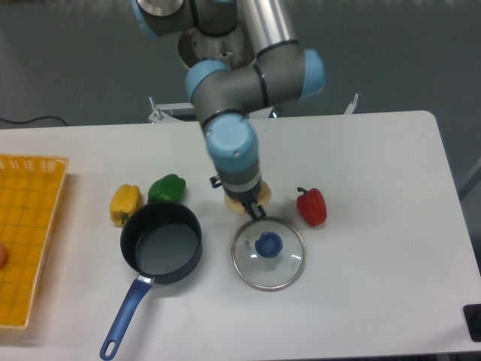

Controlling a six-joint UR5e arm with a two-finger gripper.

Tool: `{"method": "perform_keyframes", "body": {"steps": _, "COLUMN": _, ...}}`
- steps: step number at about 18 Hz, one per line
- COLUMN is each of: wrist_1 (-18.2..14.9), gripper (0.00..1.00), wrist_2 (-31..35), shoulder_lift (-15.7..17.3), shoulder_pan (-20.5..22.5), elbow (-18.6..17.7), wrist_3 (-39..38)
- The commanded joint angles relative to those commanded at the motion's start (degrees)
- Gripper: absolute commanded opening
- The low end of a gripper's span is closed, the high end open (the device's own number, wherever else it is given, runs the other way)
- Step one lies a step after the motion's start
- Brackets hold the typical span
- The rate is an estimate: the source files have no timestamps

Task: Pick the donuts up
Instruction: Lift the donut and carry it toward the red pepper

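The pale cream-yellow donut (234,203) is held in my gripper over the white table just above the glass lid, and the wrist covers most of it. Only its left edge and a bit of its right edge show. My gripper (254,206) points straight down onto the donut, with one dark fingertip (259,213) showing at the donut's near edge beside the lid rim. The other finger is hidden under the wrist, so I cannot tell how the jaws stand.
A round glass lid with a blue knob (268,244) lies right in front of the donut. A red pepper (312,206) is to its right. A green pepper (166,188), a yellow pepper (125,204) and a black pot with a blue handle (161,241) are to its left. A yellow basket (26,233) is at the far left.
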Motion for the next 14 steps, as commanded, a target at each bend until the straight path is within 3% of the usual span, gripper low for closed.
{"method": "perform_keyframes", "body": {"steps": 14, "wrist_1": -0.79, "gripper": 0.31, "wrist_2": -1.41, "shoulder_lift": 1.50, "shoulder_pan": 1.14, "elbow": -0.61, "wrist_3": -0.09}}
